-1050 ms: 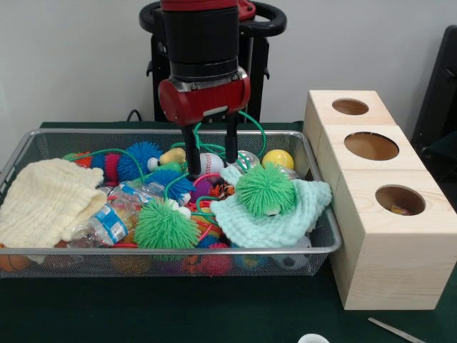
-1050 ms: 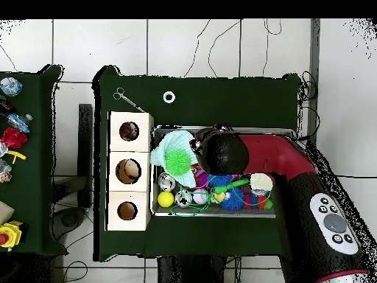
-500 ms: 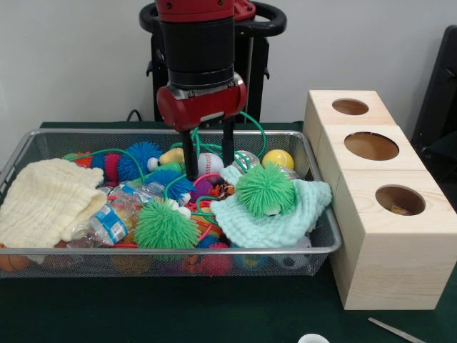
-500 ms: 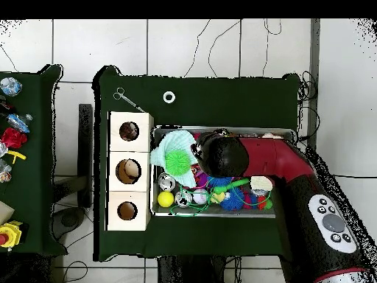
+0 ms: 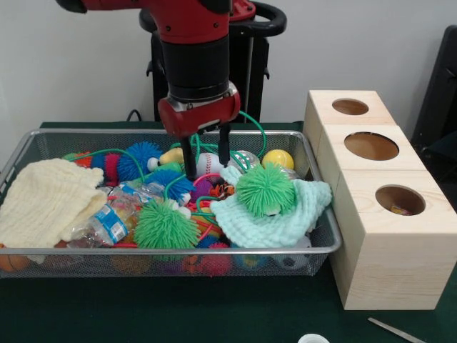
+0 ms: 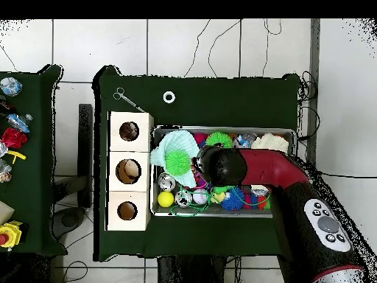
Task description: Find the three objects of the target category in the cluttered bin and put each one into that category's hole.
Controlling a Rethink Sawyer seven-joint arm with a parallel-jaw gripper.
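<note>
My gripper point(image 5: 207, 163) hangs open over the middle of the wire bin point(image 5: 325, 246), its fingertips just above the toys and holding nothing. A baseball point(image 5: 210, 164) and a loop of green cord point(image 5: 251, 125) lie right behind the fingers. A green fuzzy ball point(image 5: 265, 189) rests on a mint cloth point(image 5: 275, 221) to the right. Another green fuzzy ball point(image 5: 164, 225) sits at the front, a blue one point(image 5: 139, 158) at the back left. A yellow ball point(image 5: 277, 158) lies at the back right. In the overhead view the arm's wrist point(image 6: 223, 166) covers the gripper.
A wooden box point(image 5: 389, 264) with three round holes point(image 5: 371, 146) stands right of the bin. A cream cloth point(image 5: 43, 200) and a water bottle point(image 5: 107, 221) fill the bin's left side. Scissors point(image 6: 125, 97) and a white ring point(image 6: 169, 96) lie on the green table.
The gripper has lowered a little and shifted slightly left in the front view. In the overhead view the arm has drawn back toward the base, uncovering a green ball and the cream cloth.
</note>
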